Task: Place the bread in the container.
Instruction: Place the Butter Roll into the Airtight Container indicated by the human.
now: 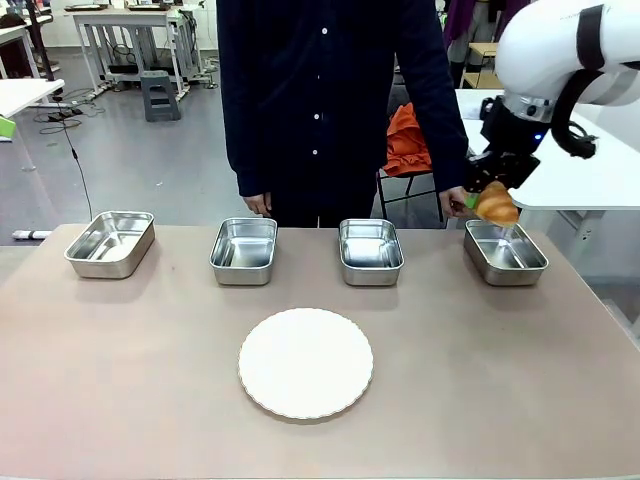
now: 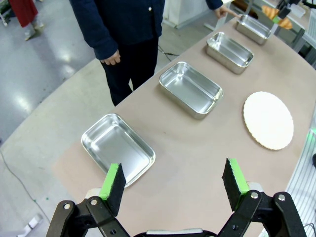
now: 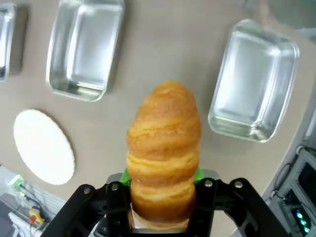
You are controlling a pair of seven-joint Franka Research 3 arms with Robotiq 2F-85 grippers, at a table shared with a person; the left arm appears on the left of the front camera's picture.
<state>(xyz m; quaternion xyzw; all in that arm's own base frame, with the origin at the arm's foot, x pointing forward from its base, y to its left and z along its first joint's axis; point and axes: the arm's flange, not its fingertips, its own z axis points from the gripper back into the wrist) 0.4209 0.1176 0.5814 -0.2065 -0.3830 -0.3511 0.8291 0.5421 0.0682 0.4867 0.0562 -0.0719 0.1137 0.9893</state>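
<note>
In the front view, the right gripper (image 1: 492, 196) hangs above the far-right corner of the table, clamped on the bread (image 1: 497, 206), which sits just over the far edge of the container (image 1: 505, 252), the rightmost of four steel pans in a row. A white plate (image 1: 305, 362) lies nearer, at the middle.

In the left wrist view, the left gripper (image 2: 174, 183) hovers over the table's left end, its jaws wide apart with nothing between them, short of the leftmost pan (image 2: 118, 147).

In the right wrist view, the green pads pinch the croissant at its lower end, so most of its length juts out free. It looks light, with a glossy, flaky crust that would likely crush or shed under hard pressure; a gentle grip across its thick middle seems safer.
</note>
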